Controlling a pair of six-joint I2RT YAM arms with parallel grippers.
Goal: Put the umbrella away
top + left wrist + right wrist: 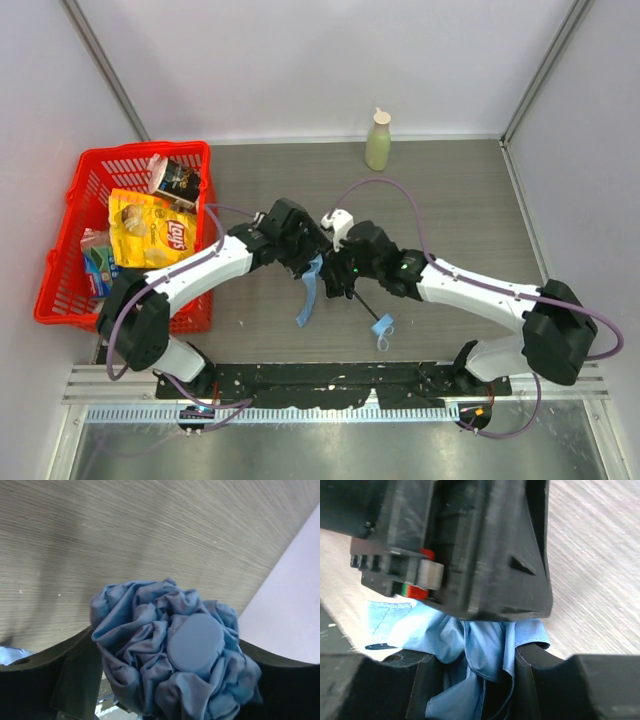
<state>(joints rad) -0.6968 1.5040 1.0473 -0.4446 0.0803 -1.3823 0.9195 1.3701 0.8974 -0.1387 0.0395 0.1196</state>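
The umbrella's bunched sky-blue fabric, with a round blue cap, fills the gap between my left gripper's wide-set fingers and looks loose, not squeezed. My right gripper is shut on folds of the same fabric, and the left gripper's black body looms just above it. From above, both grippers, left and right, meet at mid-table. A blue strap hangs below them. The thin black shaft runs down-right to the light-blue handle on the table.
A red basket at the left holds a yellow chip bag and other packets. A pale green bottle stands at the back wall. White walls close the table in on three sides.
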